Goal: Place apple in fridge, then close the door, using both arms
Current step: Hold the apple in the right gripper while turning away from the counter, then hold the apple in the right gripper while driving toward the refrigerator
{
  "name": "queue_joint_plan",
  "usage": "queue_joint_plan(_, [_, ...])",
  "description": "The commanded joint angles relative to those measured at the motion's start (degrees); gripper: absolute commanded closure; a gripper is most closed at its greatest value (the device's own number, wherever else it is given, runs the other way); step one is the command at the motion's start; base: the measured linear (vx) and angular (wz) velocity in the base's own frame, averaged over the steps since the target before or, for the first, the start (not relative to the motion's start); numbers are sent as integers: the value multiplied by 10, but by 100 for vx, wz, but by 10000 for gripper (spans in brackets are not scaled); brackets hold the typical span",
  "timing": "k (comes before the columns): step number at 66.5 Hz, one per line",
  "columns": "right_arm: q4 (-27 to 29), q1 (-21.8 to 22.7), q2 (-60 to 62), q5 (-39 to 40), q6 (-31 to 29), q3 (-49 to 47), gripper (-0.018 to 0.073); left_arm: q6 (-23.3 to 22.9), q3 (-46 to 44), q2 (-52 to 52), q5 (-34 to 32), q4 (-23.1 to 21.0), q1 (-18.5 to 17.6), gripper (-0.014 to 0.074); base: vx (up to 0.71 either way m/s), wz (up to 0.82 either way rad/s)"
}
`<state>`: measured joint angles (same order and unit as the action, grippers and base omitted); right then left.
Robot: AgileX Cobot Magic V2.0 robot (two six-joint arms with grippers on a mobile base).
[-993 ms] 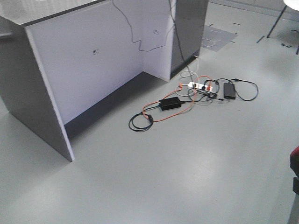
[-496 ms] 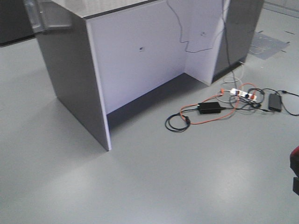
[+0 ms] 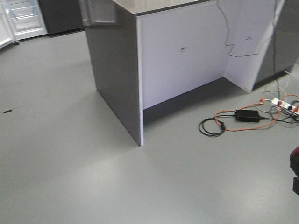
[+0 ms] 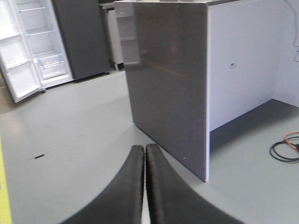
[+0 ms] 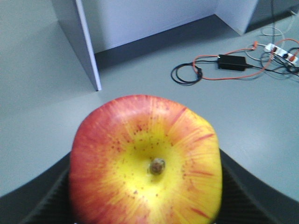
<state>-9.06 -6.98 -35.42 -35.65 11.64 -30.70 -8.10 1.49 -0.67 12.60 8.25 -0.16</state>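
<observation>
The apple (image 5: 147,163), red with a yellow patch round its stem, fills the lower right wrist view, and my right gripper (image 5: 145,191) is shut on it, with black fingers (image 5: 44,200) showing on both sides. A red sliver of the apple (image 3: 295,158) shows at the front view's right edge. The fridge (image 4: 46,46) stands far off at the upper left, its white interior and shelves exposed. Its door (image 4: 14,70) hangs open to the left. In the front view the fridge (image 3: 25,18) is at the top left corner. My left gripper (image 4: 145,149) is shut on nothing, over bare floor.
A dark grey counter panel (image 3: 117,70) with a white inner wall (image 3: 187,51) stands between me and the right side. Coiled cables with a black power brick (image 3: 246,115) and a power strip (image 3: 282,102) lie on the floor at right. Grey floor stretches toward the fridge.
The view has swung left: the counter and cables slid to the right in the front view, and the open fridge has come into sight at the top left.
</observation>
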Motion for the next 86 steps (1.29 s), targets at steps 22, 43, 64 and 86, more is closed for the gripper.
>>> queue_joint_plan(22, [-8, -1, -3, 42, -7, -17, 406, -3, 11, -8, -41, -3, -6, 602, -4, 32])
queue_joint_plan(43, [-8, -1, -3, 42, -7, -17, 406, -3, 11, -8, -41, -3, -6, 602, -3, 25])
queue_joint_plan(64, [-8, -1, -3, 41, -7, -17, 406, -3, 11, -8, -41, -3, -6, 602, -4, 34])
queue_joint_plan(86, [-8, -1, -3, 42, -7, -17, 406, -3, 11, -8, -41, -3, -6, 602, -3, 30])
